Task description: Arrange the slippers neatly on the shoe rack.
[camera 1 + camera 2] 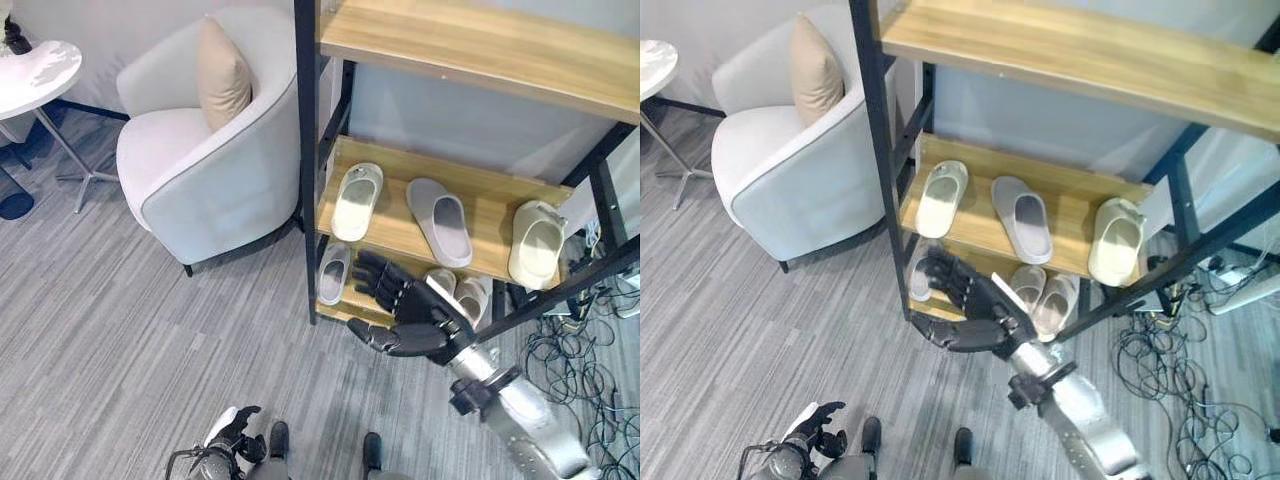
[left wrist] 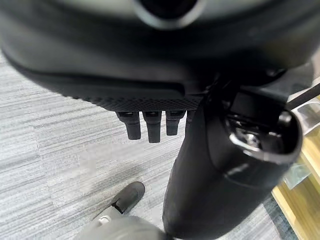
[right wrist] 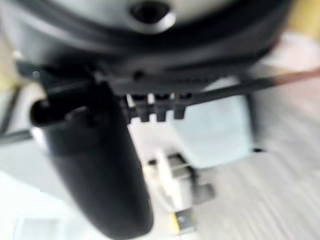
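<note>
Grey carpet [image 1: 120, 330] is seen beneath a wooden shoe rack [image 1: 480, 205] at 1 o'clock. 3 slippers [image 1: 440, 220] are laid on its middle shelf, long axes pointing toward 12. More are seen on the bottom shelf, so little seems left. The right hand [image 1: 405, 310] is spread empty there; the left hand [image 1: 232, 428], at 6, seems relaxed.

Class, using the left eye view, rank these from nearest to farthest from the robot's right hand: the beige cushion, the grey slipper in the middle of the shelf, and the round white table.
1. Grey slipper, on the shelf just above the right hand.
2. Beige cushion, on the armchair, left of the rack.
3. Round white table, far left corner.
</note>
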Controlling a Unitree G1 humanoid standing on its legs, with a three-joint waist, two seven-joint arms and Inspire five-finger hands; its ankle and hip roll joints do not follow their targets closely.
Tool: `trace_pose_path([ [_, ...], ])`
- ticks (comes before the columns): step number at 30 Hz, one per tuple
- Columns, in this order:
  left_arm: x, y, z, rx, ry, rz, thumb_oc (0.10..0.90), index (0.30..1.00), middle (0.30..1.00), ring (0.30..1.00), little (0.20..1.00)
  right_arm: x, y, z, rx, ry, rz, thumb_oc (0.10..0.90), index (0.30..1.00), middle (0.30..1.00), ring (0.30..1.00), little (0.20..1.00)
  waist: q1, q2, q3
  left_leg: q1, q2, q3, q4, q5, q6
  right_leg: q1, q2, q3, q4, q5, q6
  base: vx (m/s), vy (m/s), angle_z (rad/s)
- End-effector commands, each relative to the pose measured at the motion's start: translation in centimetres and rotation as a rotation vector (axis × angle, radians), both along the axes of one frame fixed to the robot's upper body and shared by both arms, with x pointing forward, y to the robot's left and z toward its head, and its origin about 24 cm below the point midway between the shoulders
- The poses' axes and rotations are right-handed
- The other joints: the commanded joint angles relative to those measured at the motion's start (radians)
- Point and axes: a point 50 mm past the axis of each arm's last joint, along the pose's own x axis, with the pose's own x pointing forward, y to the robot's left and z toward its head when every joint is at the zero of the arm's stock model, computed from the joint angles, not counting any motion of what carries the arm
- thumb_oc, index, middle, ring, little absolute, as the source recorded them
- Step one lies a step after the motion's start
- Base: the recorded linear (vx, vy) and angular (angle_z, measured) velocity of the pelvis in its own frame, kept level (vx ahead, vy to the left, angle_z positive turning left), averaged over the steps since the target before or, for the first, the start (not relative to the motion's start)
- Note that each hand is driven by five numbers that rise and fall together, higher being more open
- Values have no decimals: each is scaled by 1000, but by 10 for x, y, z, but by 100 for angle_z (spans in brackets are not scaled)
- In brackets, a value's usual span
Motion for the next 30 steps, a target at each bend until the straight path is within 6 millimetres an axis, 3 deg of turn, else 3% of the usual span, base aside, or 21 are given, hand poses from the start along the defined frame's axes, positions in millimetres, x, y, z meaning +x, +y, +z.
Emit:
trace_pose_path([
  [1, -4, -4, -3, -38, 12, 21, 800, 900, 900, 900, 900, 4, -20, 53, -26, -331, -175, 800, 900, 900, 900, 900, 10, -9, -21, -52, 1, -3, 136, -156, 26, 2, -59, 4, 79, -100, 64, 80, 9, 1],
  [2, -6, -3, -3, -47, 13, 41, 800, 900, 900, 900, 900, 8, -31, 59, -74, -389, -295, 800, 900, 900, 900, 900, 8, -8, -27, -48, 1, -5, 134, -156, 27, 3, -59, 4, 78, -100, 64, 81, 9, 0],
  [3, -5, -3, -3, -47, 13, 41, 800, 900, 900, 900, 900, 7, -31, 59, -76, -390, -298, 800, 900, 900, 900, 900, 9, -9, -26, -47, 1, -5, 134, -157, 27, 4, -59, 4, 78, -101, 64, 77, 17, 1],
  [4, -8, -4, -4, -55, 12, 60, 800, 900, 900, 900, 900, 13, -54, 64, -169, -471, -525, 800, 900, 900, 900, 900, 14, -7, -33, -42, -2, -8, 132, -161, 31, 9, -58, 0, 77, -103, 62, 68, 13, 2],
  [5, -9, -5, -4, -56, 14, 60, 800, 900, 900, 900, 900, 14, -63, 64, -191, -489, -616, 800, 900, 900, 900, 900, 19, -7, -34, -40, -3, -10, 130, -164, 32, 12, -57, -1, 76, -104, 62, 92, 14, 2],
  [9, -15, -8, -7, -43, 53, 8, 800, 900, 900, 900, 900, 30, -92, 61, -196, -486, -880, 800, 900, 900, 900, 900, 47, -9, -44, -37, -9, -30, 126, -170, 36, 20, -54, -11, 69, -108, 59, 64, -8, 5],
  [10, -16, -7, -8, -31, 62, 10, 800, 900, 900, 900, 900, 39, -93, 60, -111, -462, -910, 800, 900, 900, 900, 900, 59, -12, -43, -39, -9, -37, 128, -172, 36, 23, -53, -14, 63, -108, 57, 45, -10, 7],
  [13, -20, -5, -10, -41, 88, 38, 800, 900, 900, 900, 900, 44, -91, 62, 14, -443, -875, 800, 900, 900, 900, 900, 68, -18, -42, -38, -9, -42, 129, -173, 35, 27, -51, -18, 56, -108, 55, 47, -14, 6],
  [20, -43, 2, -17, -22, 191, 66, 800, 900, 900, 900, 900, 66, -105, 62, 31, -379, -939, 800, 900, 900, 900, 900, 101, -32, -52, -26, -6, -47, 120, -174, 30, 48, -46, -23, 31, -106, 49, 60, -6, 4],
  [24, -45, 2, -18, -27, 203, 88, 800, 900, 900, 900, 900, 80, -132, 53, 24, -277, -1066, 800, 900, 900, 900, 900, 114, -37, -53, -20, -5, -50, 112, -171, 26, 57, -44, -30, 17, -103, 47, 44, -6, 2],
  [30, -50, 2, -19, -33, 220, 97, 800, 900, 900, 900, 900, 72, -177, 48, 30, -194, -1241, 800, 900, 900, 900, 900, 119, -39, -52, -27, -5, -61, 99, -165, 21, 54, -41, -42, 10, -105, 47, 22, -9, 4],
])
